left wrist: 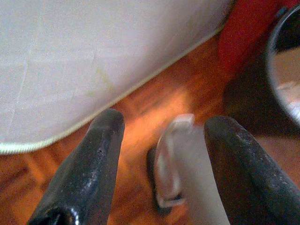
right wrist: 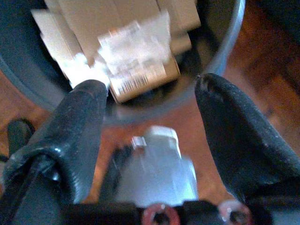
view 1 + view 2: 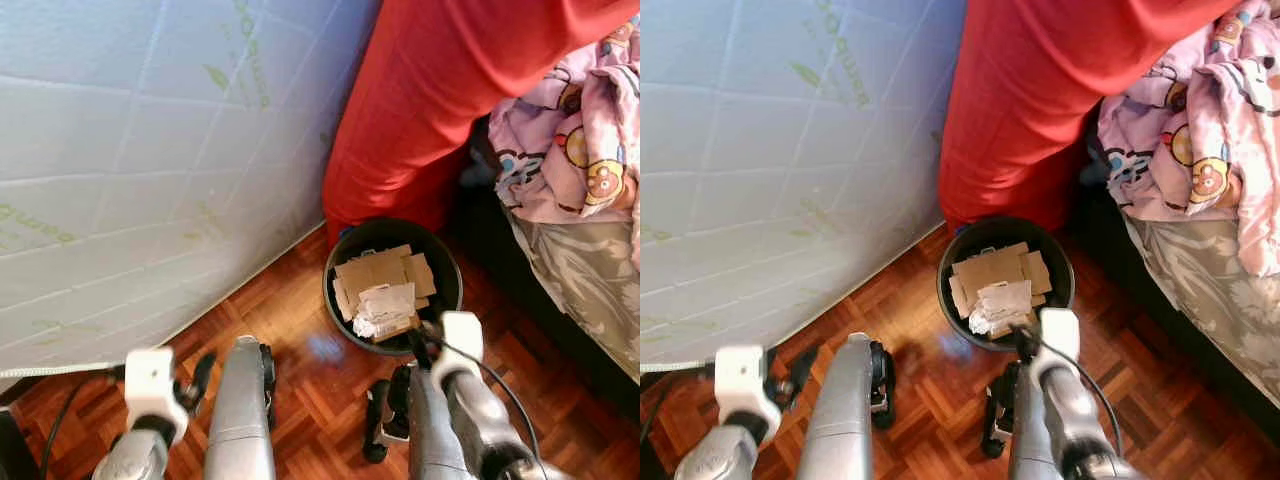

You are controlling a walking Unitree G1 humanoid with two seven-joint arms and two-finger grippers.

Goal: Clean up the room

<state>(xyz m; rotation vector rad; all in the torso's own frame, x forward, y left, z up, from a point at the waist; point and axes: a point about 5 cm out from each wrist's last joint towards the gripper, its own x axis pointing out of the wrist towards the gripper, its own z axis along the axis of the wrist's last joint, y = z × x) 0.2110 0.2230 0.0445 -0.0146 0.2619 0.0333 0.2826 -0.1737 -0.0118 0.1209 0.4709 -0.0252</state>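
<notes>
A black round trash bin [image 3: 345,250] stands on the wood floor, holding flat cardboard pieces [image 3: 375,270] and crumpled white paper [image 3: 387,303]. My right gripper [image 3: 421,346] hangs just at the bin's near rim; in the right wrist view it [image 2: 150,89] is open with nothing between its fingers [image 2: 82,117], and the paper [image 2: 136,61] lies in the bin beyond them. My left gripper [image 3: 198,378] hangs low on the left, well away from the bin. Its two fingers [image 1: 89,159] stand open and hold nothing.
A white mattress [image 3: 140,160] leans along the left. Red cloth [image 3: 420,100] hangs behind the bin. A bed with a pink patterned blanket [image 3: 570,140] fills the right side. Parquet floor [image 3: 300,300] lies between them, with my own silver legs [image 3: 240,420] below.
</notes>
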